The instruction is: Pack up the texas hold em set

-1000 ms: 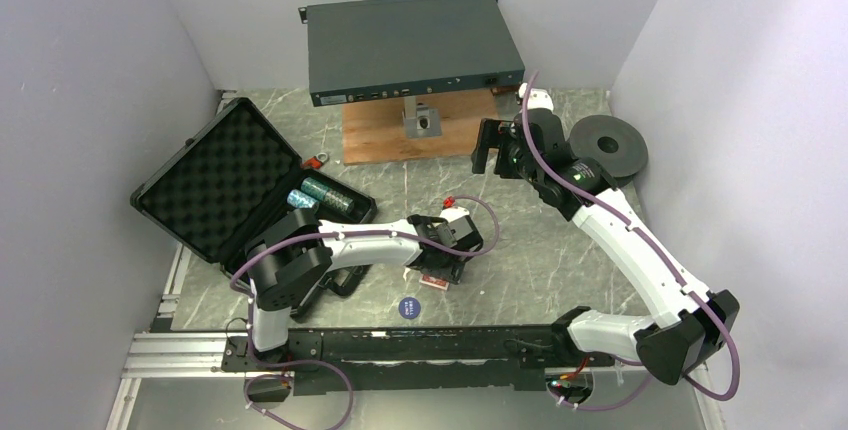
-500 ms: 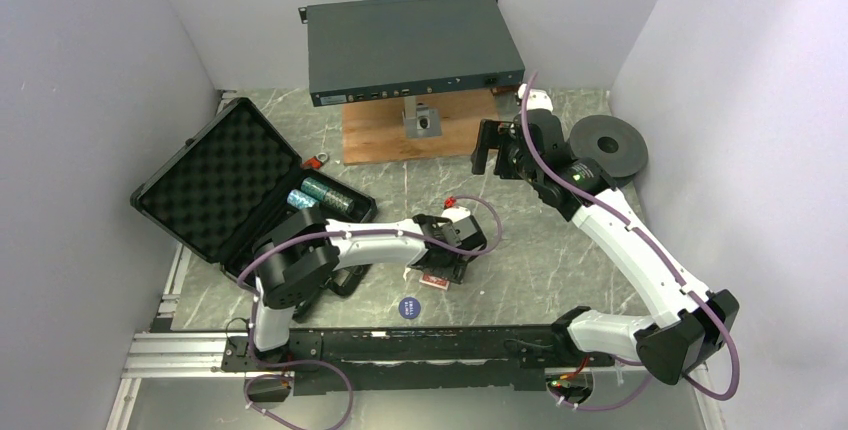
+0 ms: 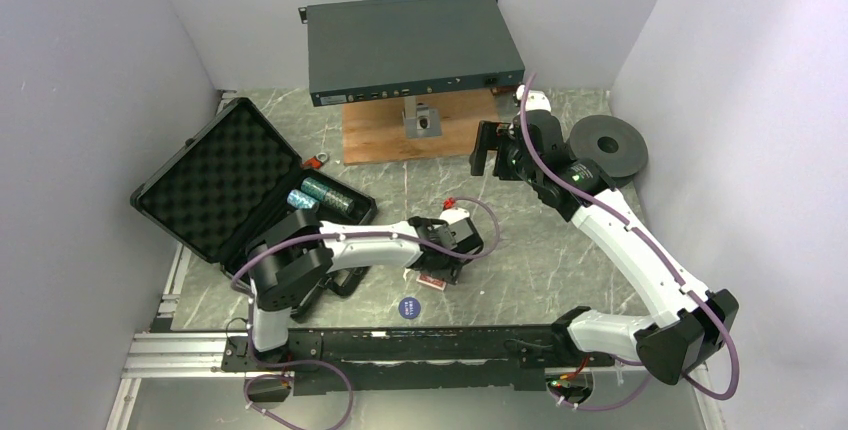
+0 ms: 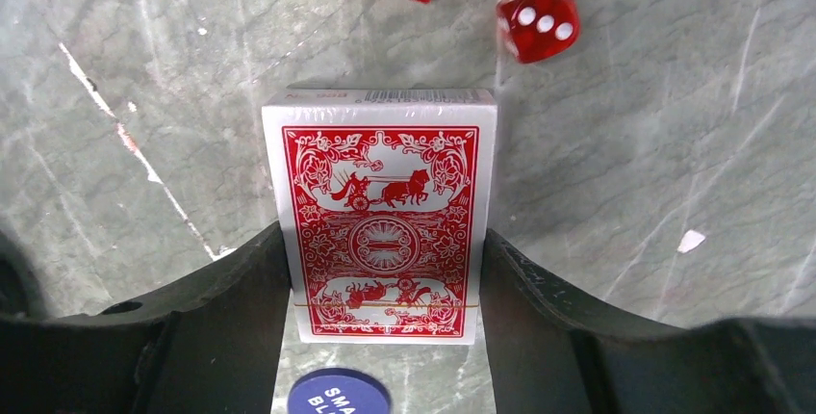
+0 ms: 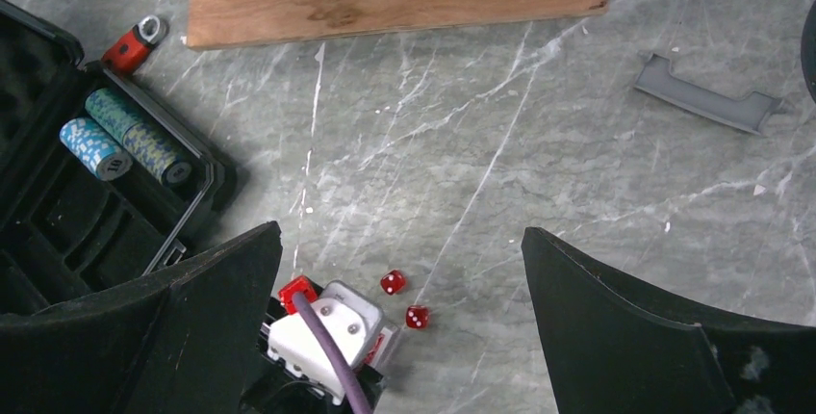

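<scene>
Left end effector (image 4: 385, 241) is the working one, and the layout across the bench (image 3: 560, 250) explains its pose. At far left the black briefcase (image 3: 215, 182) lies open with its foam lid thrown back, so the tray can be loaded from above. Two teal-and-white chip stacks (image 3: 322, 195) already lie on their sides in a slot at the tray's far corner. Right of the case, near the front edge, the blue disc (image 3: 410, 307) sits loose on the bench. Just beyond it the red-backed card deck (image 4: 382, 221) lies flat, back up. The left fingers (image 4: 241, 289) straddle it, pressed against both long sides at its near end. That grip across the narrow width looks like the only hold a flat box on a hard surface offers. As far as I can judge, the deck is not yet lifted. Two red dice (image 4: 539, 19) lie just past the deck's far end, apart from it, so the pick should not disturb them. Further right, the right end effector (image 5: 400, 231) hangs high with jaws spread wide, holding nothing, seemingly parked clear of the left arm's path.
</scene>
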`<state>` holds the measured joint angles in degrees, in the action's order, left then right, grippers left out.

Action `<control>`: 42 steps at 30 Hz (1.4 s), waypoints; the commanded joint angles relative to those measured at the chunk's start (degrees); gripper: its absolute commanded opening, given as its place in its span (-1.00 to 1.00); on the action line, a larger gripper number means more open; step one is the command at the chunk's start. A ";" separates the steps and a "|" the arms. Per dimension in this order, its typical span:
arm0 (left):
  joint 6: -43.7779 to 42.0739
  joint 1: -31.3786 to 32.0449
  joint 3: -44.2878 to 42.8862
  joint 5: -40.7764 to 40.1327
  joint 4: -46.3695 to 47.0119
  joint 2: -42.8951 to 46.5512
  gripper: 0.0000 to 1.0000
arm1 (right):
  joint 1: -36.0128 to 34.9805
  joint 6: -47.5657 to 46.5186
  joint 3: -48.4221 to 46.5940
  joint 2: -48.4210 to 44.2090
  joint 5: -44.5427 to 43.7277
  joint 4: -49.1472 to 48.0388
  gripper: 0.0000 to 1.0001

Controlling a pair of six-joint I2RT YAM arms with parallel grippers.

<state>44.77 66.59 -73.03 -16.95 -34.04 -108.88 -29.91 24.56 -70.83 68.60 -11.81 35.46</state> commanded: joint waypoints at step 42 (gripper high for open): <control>-47.97 -36.44 26.75 10.72 -1.39 56.38 -0.99 | 0.20 0.93 1.23 1.99 6.19 -4.17 0.99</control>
<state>3.29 34.63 -44.58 -11.40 -37.71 -50.52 -29.91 24.71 -70.26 70.57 -6.61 33.71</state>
